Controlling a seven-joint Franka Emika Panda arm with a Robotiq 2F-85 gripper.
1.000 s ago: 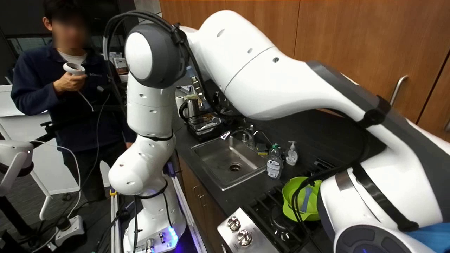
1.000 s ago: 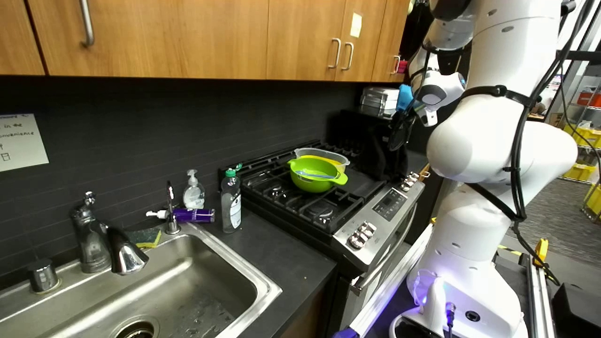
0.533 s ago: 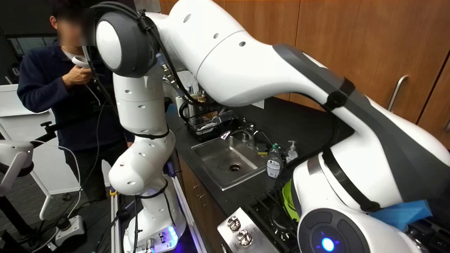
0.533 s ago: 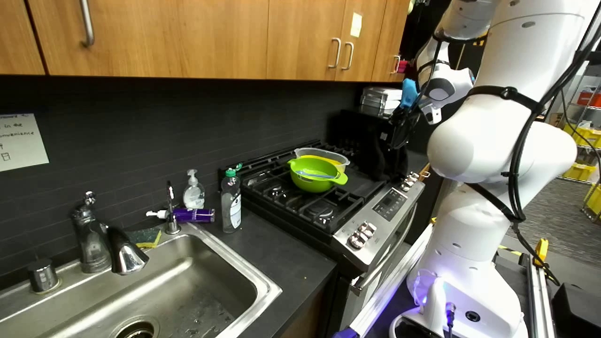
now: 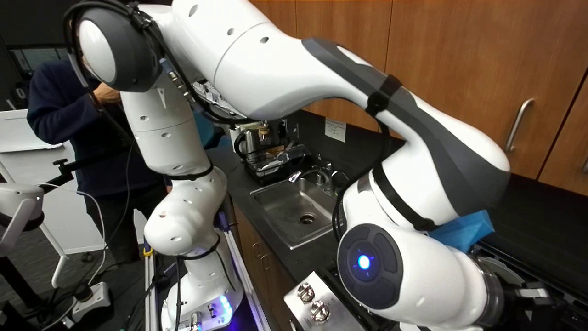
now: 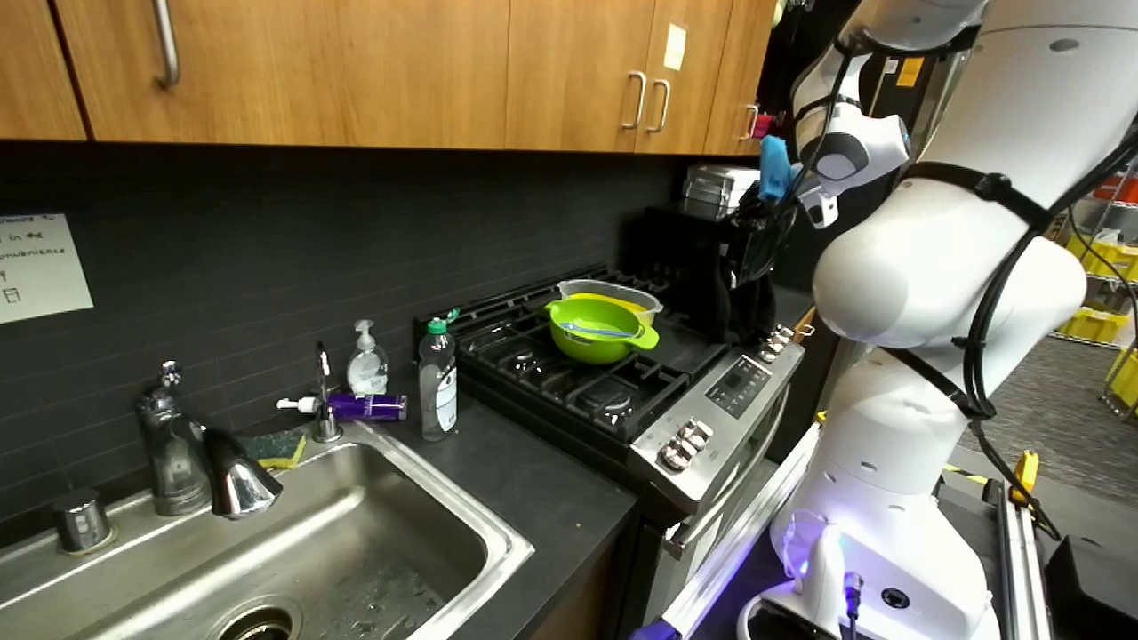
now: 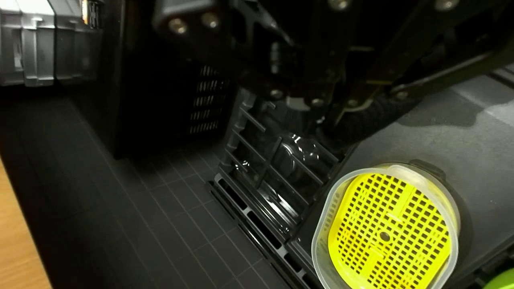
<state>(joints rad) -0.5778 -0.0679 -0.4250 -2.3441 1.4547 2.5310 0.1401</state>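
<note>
1. The gripper (image 7: 325, 120) hangs above the stove (image 6: 658, 455), its two fingers drawn together.
2. Beneath it and off to one side, I can see a clear tub (image 7: 323, 224) standing on the stove, with a yellow strainer (image 7: 373, 259) inside.
3. Close beside the gripper is a black appliance (image 7: 156, 112); silver cases (image 6: 716, 188) rest on its top.
4. Past the tub, farther from the gripper, a green bowl (image 6: 591, 351) holds a blue utensil (image 6: 605, 332).
5. Well apart from the gripper, beyond the bowl, are a green-capped bottle (image 6: 437, 382) and the sink (image 6: 508, 544).
</note>
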